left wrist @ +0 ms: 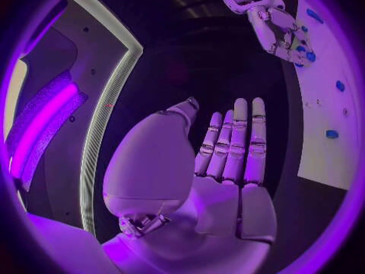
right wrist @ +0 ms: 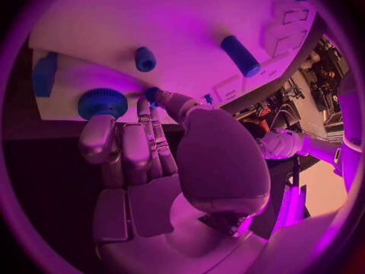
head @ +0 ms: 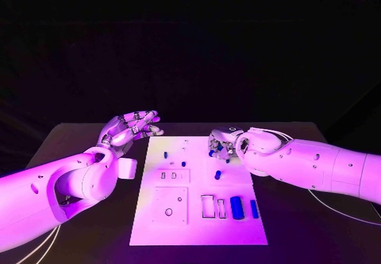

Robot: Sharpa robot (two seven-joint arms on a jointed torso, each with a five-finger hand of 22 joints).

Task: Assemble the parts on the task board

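While the left hand [head: 131, 127] hovered with fingers apart, the right hand [head: 226, 144] pinched a small blue part [right wrist: 152, 94] over the task board [head: 151, 220]; a shallow pinch risked dropping it

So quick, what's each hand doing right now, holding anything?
Left hand: open, fingers straight, holding nothing, off the board's left edge.
Right hand: fingers on a small blue part at the board; a firm grip can't be told.

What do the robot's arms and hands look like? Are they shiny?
The left arm and right arm wear smooth, rounded white shells with small dark dots on them. Thin pale cables trail from under both arms. The left hand and right hand are silvery metal, and the fingers are built from short jointed segments, a bit like a knight's glove.
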